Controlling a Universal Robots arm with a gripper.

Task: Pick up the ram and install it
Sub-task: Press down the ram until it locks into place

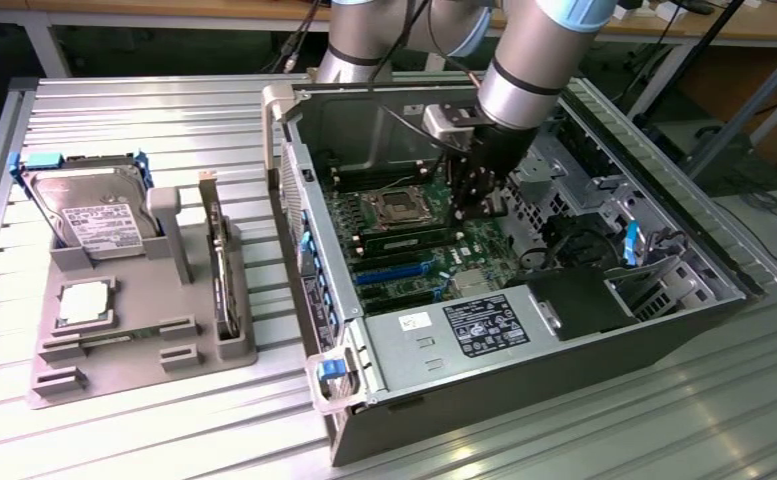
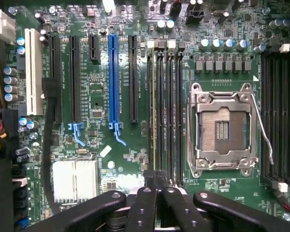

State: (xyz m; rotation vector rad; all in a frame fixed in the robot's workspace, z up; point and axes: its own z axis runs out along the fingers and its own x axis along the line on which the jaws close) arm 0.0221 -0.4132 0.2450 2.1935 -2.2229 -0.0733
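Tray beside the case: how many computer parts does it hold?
4: a hard drive at its far end, a processor nearer the camera, a ram stick between two holders, an expansion card on edge, nearest the case. None seems hidden.

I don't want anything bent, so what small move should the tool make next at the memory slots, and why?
Probably a slight push straight down. The shut tool sits over one end of the ram, which stands edge-on in a slot beside the empty processor socket. I cannot tell whether it is fully seated, so a short vertical press seems safest.
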